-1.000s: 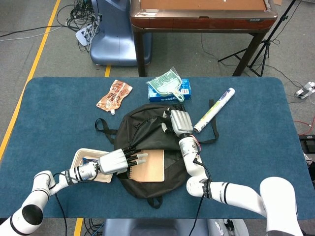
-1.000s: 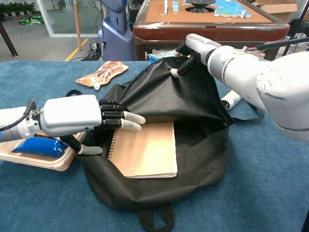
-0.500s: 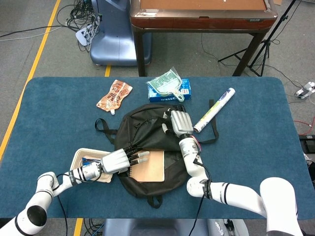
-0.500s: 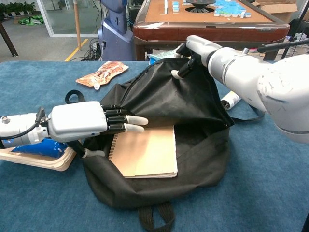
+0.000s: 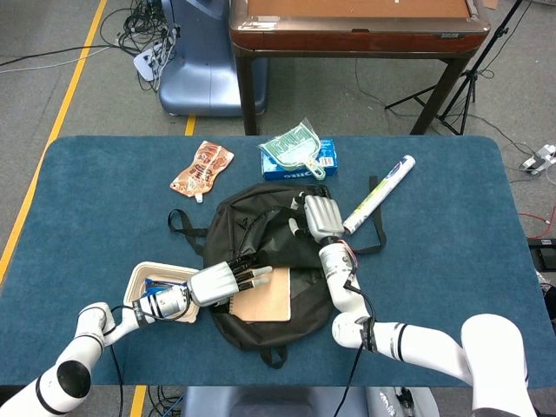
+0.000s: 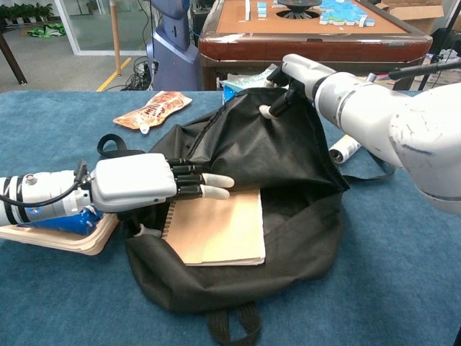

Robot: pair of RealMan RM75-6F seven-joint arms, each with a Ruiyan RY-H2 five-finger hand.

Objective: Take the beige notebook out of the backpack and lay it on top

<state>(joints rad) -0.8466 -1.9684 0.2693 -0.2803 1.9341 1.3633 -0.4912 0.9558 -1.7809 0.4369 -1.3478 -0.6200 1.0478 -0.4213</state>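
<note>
A blue tabletop is seen in a workshop room with grey flooring, and everything on it can be placed against the black backpack lying at its middle. Nearest the robot, the beige notebook lies flat in the backpack's open mouth — its spiral edge faces the left side, and the dark fabric is folded back around it. The left hand is stretched out from the backpack's left side, its fingers nearly straight and laid over the notebook's upper left corner; nothing is grasped by it, and whether the fingertips actually touch the cover cannot be told. Just left of the backpack, under the left forearm, a shallow beige tray holds a blue packet. At the backpack's far edge the flap is pinched and held raised by the right hand, whose fingers are curled into the fabric. Beyond the backpack to its left lies an orange snack pouch; directly behind it, a green-and-white packet rests on a blue box. To the backpack's right, a white tube lies slanted. Behind the tabletop stands a brown wooden table.
</note>
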